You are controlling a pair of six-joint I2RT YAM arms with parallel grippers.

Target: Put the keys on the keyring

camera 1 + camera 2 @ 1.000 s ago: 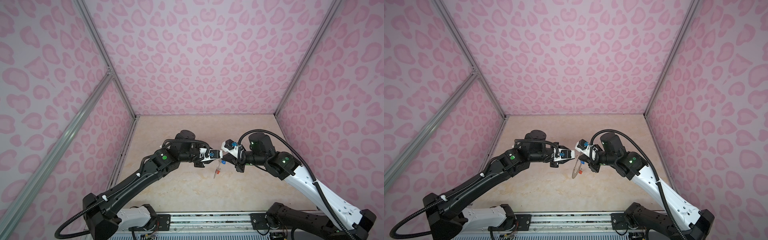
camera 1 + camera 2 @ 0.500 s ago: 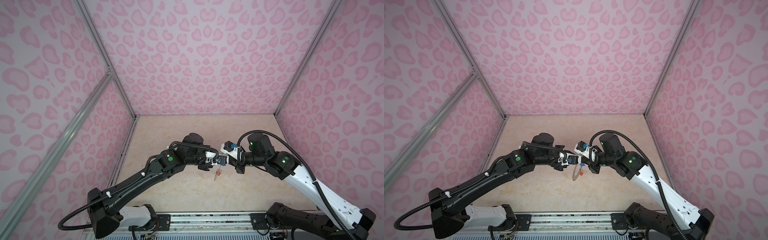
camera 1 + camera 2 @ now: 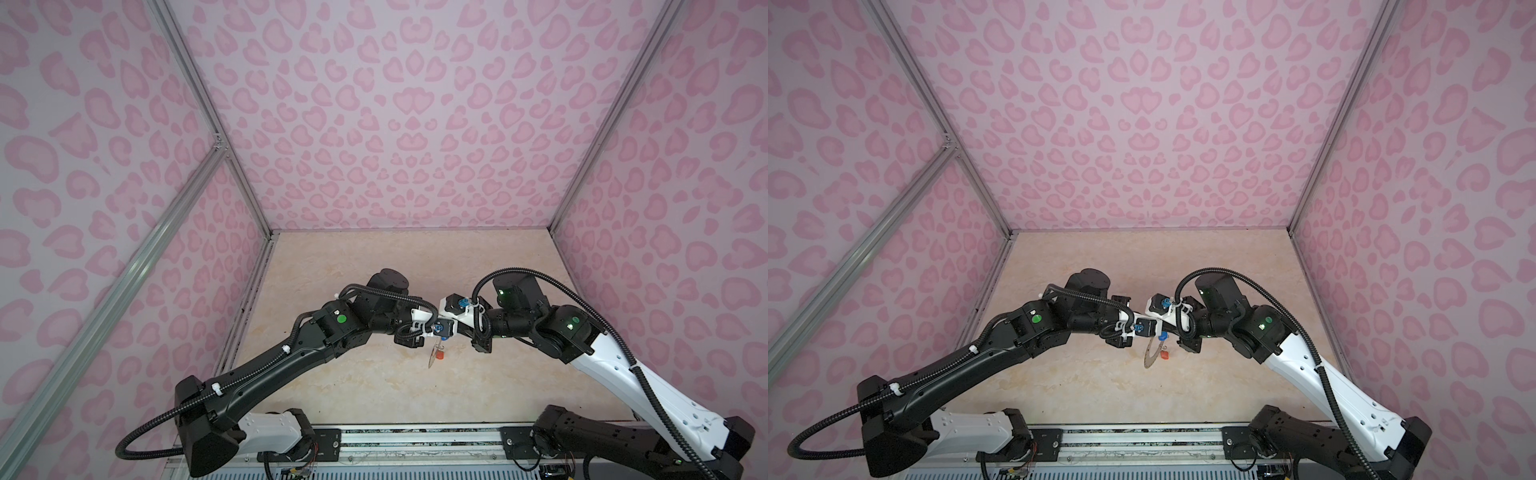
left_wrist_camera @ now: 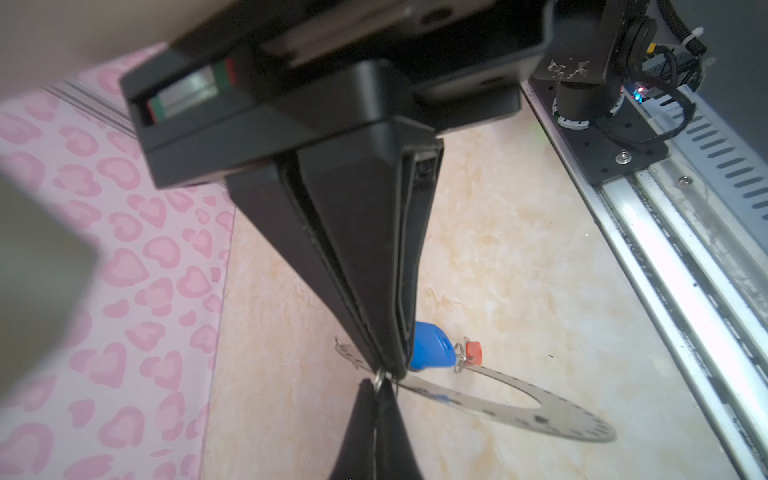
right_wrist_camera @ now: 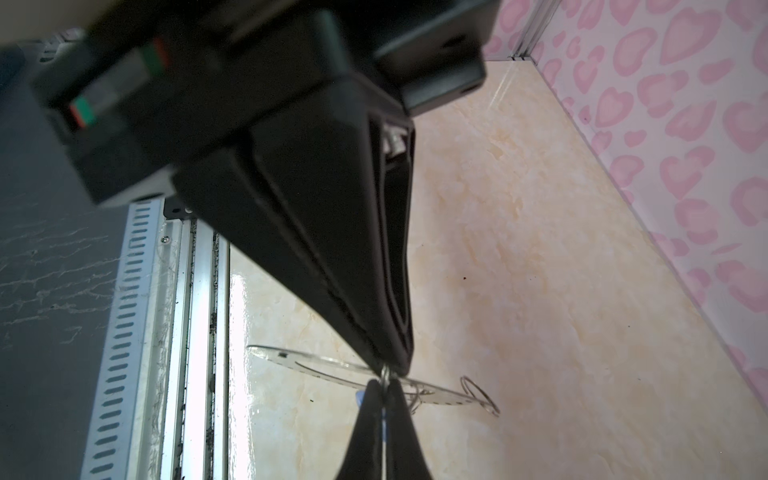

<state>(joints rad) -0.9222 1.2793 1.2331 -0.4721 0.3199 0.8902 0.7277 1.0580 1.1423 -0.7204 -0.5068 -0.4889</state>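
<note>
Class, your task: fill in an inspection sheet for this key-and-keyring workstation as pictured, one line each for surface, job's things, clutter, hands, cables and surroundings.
Surface: beige marbled tabletop, a few dark specks.
Job's things: keyring held up between the hands, tilted; blue tag and red tag of the keys sit at its rim; whether they are threaded on cannot be told.
Clutter: nothing seen.
Hands: left hand and right hand both shut, tip to tip, on a wire loop at the keyring's rim.
Cables: black corrugated cable arches over the right arm; another trails from the left arm's base.
Surroundings: pink heart-patterned walls; metal rail at the front.
</note>
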